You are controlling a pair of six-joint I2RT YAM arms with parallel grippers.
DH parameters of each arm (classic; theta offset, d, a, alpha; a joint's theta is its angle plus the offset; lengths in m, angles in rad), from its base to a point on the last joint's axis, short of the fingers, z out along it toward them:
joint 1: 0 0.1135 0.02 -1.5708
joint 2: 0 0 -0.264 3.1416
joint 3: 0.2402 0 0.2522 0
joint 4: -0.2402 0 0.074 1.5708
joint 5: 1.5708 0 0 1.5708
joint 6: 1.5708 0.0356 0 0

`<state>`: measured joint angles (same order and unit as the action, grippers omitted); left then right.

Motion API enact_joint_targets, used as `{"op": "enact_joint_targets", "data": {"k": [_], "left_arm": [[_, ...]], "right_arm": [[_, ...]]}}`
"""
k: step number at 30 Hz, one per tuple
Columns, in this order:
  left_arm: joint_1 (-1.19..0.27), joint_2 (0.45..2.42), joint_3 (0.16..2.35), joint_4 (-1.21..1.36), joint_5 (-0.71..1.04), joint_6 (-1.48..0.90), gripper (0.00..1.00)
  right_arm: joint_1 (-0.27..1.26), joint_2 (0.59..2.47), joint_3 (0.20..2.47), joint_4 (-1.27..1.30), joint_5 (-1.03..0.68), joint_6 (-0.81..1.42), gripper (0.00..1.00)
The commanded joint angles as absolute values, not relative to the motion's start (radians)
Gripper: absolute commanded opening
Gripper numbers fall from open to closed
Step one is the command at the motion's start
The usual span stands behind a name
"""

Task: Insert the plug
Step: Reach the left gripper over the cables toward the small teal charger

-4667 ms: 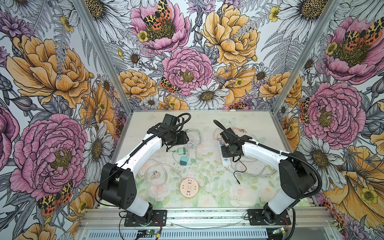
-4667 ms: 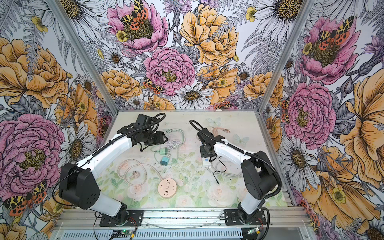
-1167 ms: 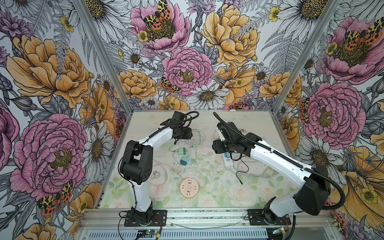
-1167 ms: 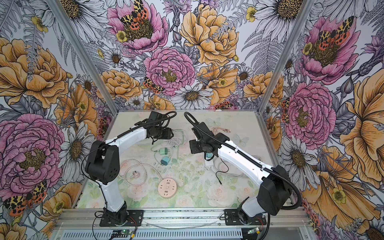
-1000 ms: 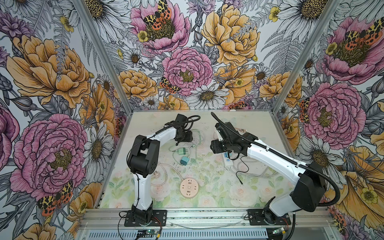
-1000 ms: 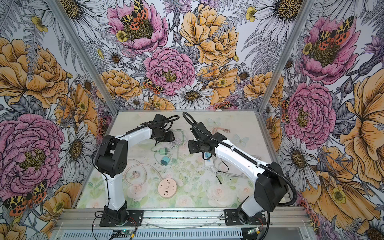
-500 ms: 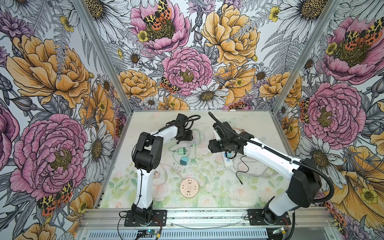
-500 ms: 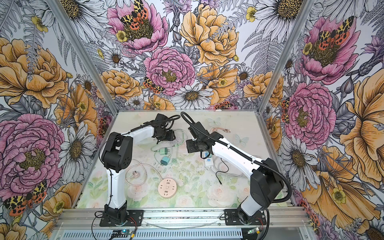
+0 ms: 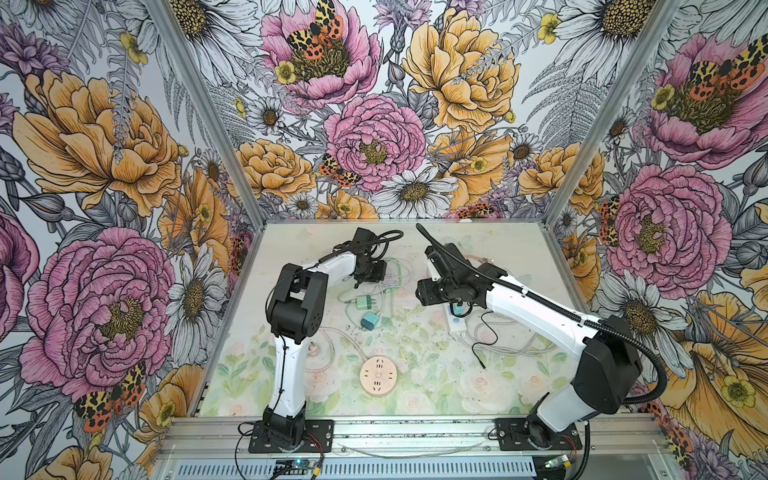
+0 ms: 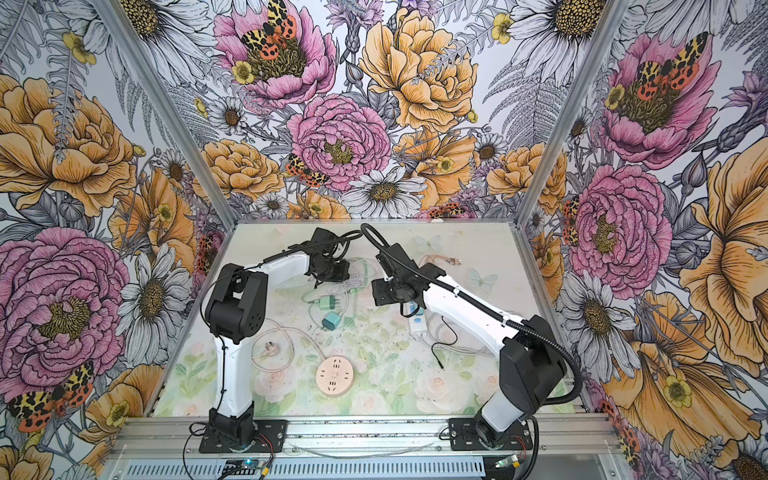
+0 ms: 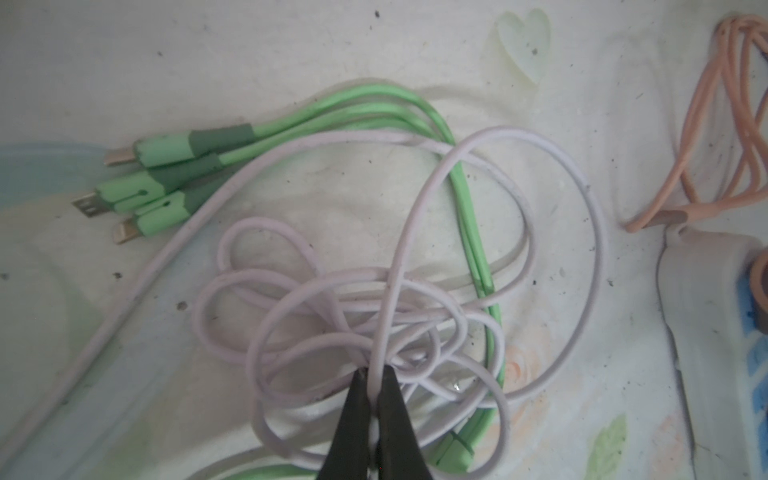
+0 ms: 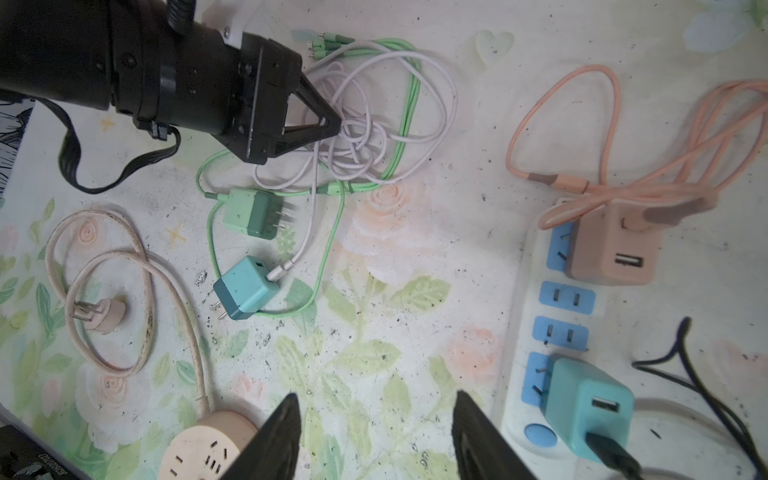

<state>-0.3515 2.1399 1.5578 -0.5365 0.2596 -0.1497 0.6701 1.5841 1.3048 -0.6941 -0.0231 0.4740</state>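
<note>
Left hand [image 11: 375,372]: clamped tight on a single strand of the lilac cable [image 12: 357,141], tips meeting round it right at the edge of the tangle. In both top views it sits left of the white power strip [image 9: 456,323], further back and well apart from it.
Right hand [image 12: 376,395]: fingers spread wide with nothing between them, held up over the surface [image 9: 498,249] just beside the strip, on the side facing the loose chargers.
Loose teal charger [image 12: 245,291]: here's the plug, down on its side, prongs sticking out, left of the strip in both top views and well apart from it. The lilac cable's white connector is plugged into the charger.
Green charger [image 12: 245,212]: just behind the loose teal one, also left of the strip. Its green cable [image 11: 473,232] threads through the lilac tangle, and three connector heads fan out on the tangle's far side from the strip.
Strip outlets: a peach charger [image 12: 611,249] is plugged in at one end under a heap of peach cable. A second teal charger [image 12: 586,407] with a black lead sits at the switch end, and two blue outlets show between them.
Round peach socket [image 9: 377,374]: front-left of the strip, toward the arm bases, well apart.
Beige cord [image 12: 99,311]: coiled further left of the strip, its plug standing on the surface.
</note>
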Motion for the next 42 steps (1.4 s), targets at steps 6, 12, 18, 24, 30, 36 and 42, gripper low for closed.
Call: {"op": "enact_joint_targets", "data": {"k": [6, 12, 18, 24, 30, 36, 42], "left_arm": [[-0.383, 1.878, 1.465, -0.531, 0.378, -0.188, 0.00], [-0.412, 1.774, 1.394, -0.531, 0.453, -0.189, 0.00], [-0.474, 1.779, 1.338, -0.530, 0.473, -0.189, 0.00], [-0.522, 1.811, 1.326, -0.531, 0.491, -0.187, 0.00], [-0.558, 1.937, 1.361, -0.531, 0.457, -0.209, 0.00], [-0.578, 1.957, 1.369, -0.531, 0.421, -0.223, 0.24], [-0.559, 1.791, 1.297, -0.559, 0.395, -0.217, 0.46]], "right_arm": [[0.664, 1.509, 1.270, -0.653, 0.000, 0.478, 0.58], [0.666, 1.484, 1.225, -0.631, -0.010, 0.485, 0.57], [0.666, 1.450, 1.183, -0.623, -0.002, 0.505, 0.56], [0.666, 1.427, 1.160, -0.620, -0.014, 0.517, 0.56], [0.669, 1.418, 1.141, -0.611, -0.016, 0.533, 0.56], [0.670, 1.405, 1.124, -0.607, -0.015, 0.543, 0.56], [0.671, 1.419, 1.125, -0.603, -0.037, 0.545, 0.55]]}}
